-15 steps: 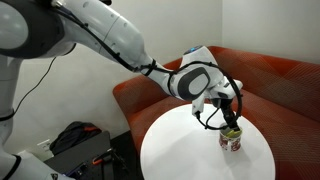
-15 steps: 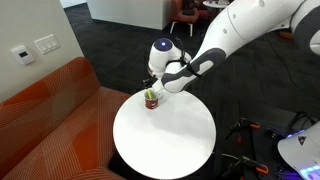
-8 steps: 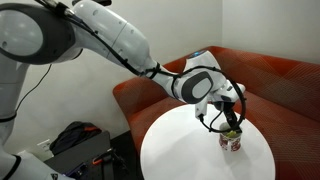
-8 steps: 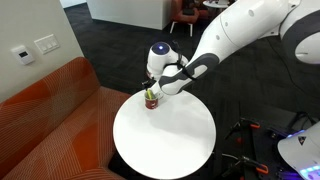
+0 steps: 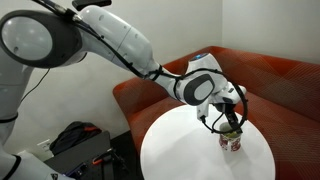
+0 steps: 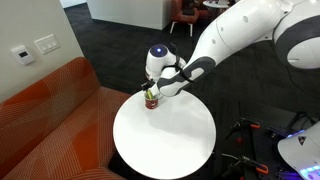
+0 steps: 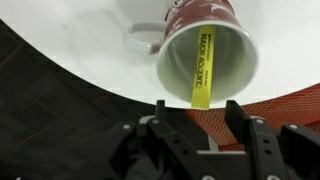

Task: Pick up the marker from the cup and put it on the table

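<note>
The yellow-green marker (image 7: 204, 68) stands inside the white cup with dark red patterning (image 7: 196, 22), its top end sticking out past the rim toward my fingers. The cup (image 5: 232, 141) sits near the far edge of the round white table (image 5: 190, 150), and also shows in an exterior view (image 6: 151, 100). My gripper (image 7: 196, 112) hovers directly over the cup mouth, open, with the fingers (image 7: 240, 118) on either side of the marker's top end and not touching it. In both exterior views the gripper (image 5: 229, 122) is right above the cup.
A reddish-brown corner sofa (image 5: 270, 80) wraps behind the table, close to the cup; it also shows in an exterior view (image 6: 50, 120). The table top (image 6: 170, 140) is bare white apart from the cup. A dark bag and equipment (image 5: 80, 145) sit at the black stand by my base.
The gripper has come down slightly closer to the cup mouth; the arm's upper links shifted a little. Cup and marker have not moved.
</note>
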You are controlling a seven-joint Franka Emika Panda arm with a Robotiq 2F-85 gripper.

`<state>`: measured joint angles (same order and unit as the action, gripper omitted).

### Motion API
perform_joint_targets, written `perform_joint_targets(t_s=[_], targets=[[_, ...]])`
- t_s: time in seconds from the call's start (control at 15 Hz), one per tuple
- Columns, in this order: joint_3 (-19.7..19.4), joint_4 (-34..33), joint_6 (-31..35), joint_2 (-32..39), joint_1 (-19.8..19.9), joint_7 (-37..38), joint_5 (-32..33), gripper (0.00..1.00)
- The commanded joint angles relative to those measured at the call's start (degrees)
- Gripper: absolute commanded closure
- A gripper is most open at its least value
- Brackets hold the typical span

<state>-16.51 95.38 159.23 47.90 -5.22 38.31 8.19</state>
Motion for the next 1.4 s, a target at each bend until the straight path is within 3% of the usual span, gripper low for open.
perform_joint_targets(t_s=[0.0,1.13,1.2,1.33], targets=[[-0.65,-2.73,-2.68,1.34,-0.56,-2.16,-1.79,0.36],[-0.53,-7.64,-8.14,4.48,-0.09,-1.92,-1.34,0.43],[-0.51,-7.84,-8.31,4.61,-0.04,-1.91,-1.33,0.44],[-0.48,-8.29,-8.51,4.94,0.04,-1.88,-1.34,0.57]])
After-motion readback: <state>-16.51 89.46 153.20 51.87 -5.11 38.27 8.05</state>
